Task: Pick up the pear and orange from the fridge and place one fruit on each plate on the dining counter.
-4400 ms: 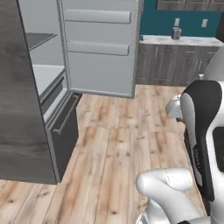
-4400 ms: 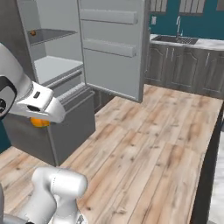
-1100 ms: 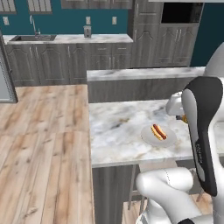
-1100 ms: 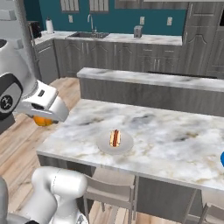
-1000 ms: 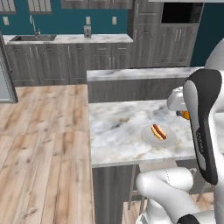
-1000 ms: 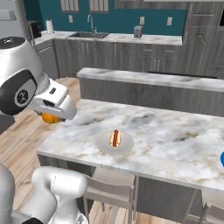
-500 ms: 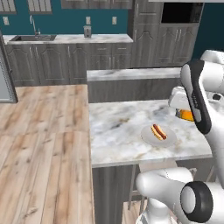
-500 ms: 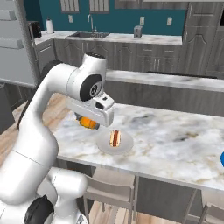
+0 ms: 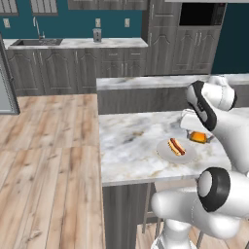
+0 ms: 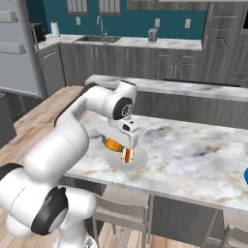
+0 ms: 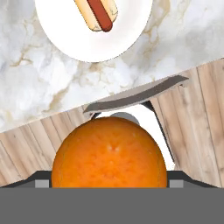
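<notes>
Holding the orange (image 11: 109, 153) between its fingers, the gripper (image 9: 198, 137) hangs at the near edge of the dining counter (image 9: 131, 146), just beside the pale plate (image 9: 168, 153). You're clamped on the fruit w/ jaws wide around it; the hand view has it sitting between the tips, blocking most of the lower view.

Progress, judging by what's here: orange is out of the fridge and brought to the counter, but not yet set down. It looks to be over the counter's rim or just off it, w/ wood floor and a stool (image 11: 140, 98) below it in the hand view. Pear isn't placed on either plate as far as you can see, so that fetch is likely still ahead.

Watch this: the pale plate (image 11: 94, 39) already carries a hot dog (image 11: 98, 13) near its middle. You've got bare rim around it, but the orange can roll, so pick a spot clear of the bun. A sliver of blue (image 10: 246, 175) at the far right edge of the right base view is prob. the second plate, well apart from the gripper (image 10: 115, 144).
</notes>
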You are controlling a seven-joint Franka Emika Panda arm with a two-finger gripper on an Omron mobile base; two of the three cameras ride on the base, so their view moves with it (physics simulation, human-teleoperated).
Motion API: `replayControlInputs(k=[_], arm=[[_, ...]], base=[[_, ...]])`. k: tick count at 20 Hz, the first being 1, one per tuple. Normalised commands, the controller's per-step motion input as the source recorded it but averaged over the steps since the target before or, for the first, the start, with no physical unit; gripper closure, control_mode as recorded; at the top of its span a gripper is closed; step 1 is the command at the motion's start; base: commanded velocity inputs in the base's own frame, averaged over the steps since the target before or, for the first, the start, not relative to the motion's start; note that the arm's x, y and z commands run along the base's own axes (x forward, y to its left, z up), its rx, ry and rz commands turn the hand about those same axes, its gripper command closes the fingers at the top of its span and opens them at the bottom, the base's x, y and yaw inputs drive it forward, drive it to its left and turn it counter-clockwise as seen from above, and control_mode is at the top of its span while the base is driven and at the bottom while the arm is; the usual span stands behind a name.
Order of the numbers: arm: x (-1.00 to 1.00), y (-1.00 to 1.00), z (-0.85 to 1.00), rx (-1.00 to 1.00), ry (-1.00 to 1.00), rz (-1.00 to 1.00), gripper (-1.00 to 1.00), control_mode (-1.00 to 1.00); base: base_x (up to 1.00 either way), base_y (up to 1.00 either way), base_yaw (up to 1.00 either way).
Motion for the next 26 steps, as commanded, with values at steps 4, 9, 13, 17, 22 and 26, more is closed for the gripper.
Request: replayControlInputs(k=[4, 9, 13, 17, 22, 26], arm=[[0.67, 0.15, -0.78, -0.05, 0.05, 0.00, 1.00, -1.00], [0.47, 0.14, -0.57, -0.06, 0.02, -0.02, 1.00, -1.00], [0.28, 0.01, -0.32, -0.02, 0.00, 0.00, 1.00, -1.00], [0.25, 0.05, -0.39, 0.00, 0.00, 0.00, 1.00, -1.00], [0.20, 0.12, -0.34, 0.00, 0.00, 0.00, 1.00, -1.00], [0.22, 0.10, -0.30, 0.00, 0.00, 0.00, 1.00, -1.00]], base=[[0.00, 0.00, 0.00], [0.00, 0.00, 0.00], [0.00, 0.00, 0.00], [0.00, 0.00, 0.00], [0.00, 0.00, 0.00], [0.00, 0.00, 0.00]])
